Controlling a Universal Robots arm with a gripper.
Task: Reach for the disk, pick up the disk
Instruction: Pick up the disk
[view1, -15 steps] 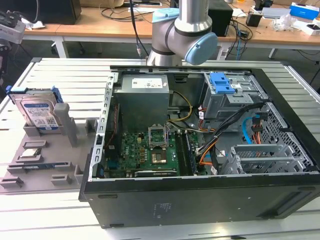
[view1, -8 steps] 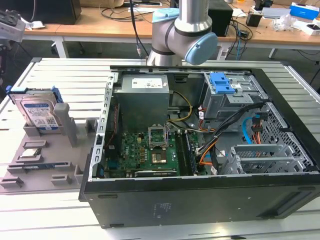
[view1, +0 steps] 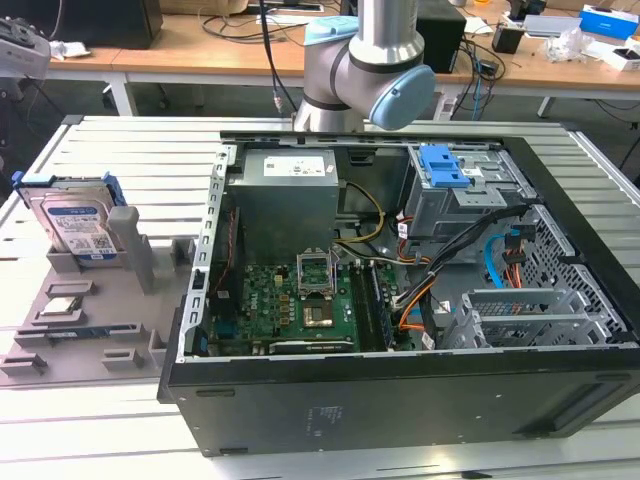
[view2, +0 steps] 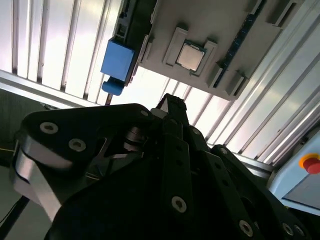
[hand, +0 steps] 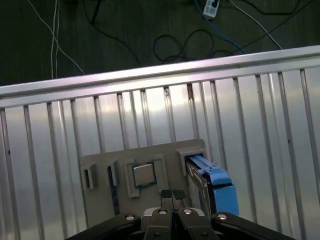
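Observation:
The disk (view1: 75, 222) stands on edge in a grey holder (view1: 90, 300) at the exterior view's left, a silver body with a white-and-blue label and a blue frame. Both wrist views look down on it edge-on, its blue frame (hand: 216, 186) (view2: 118, 61) beside the holder. My gripper (hand: 173, 194) hangs well above the holder, its two fingertips pressed together with nothing between them. It is apart from the disk. In the second wrist view the black gripper body and a fingertip (view2: 171, 104) cover the foreground.
An open computer case (view1: 400, 300) fills the exterior view's middle and right. A small silvery chip (hand: 145, 174) lies in a recess of the holder. The slatted metal table (hand: 60, 140) ends at a rail, with cables on the floor beyond. A red button (view2: 311, 164) sits off the table.

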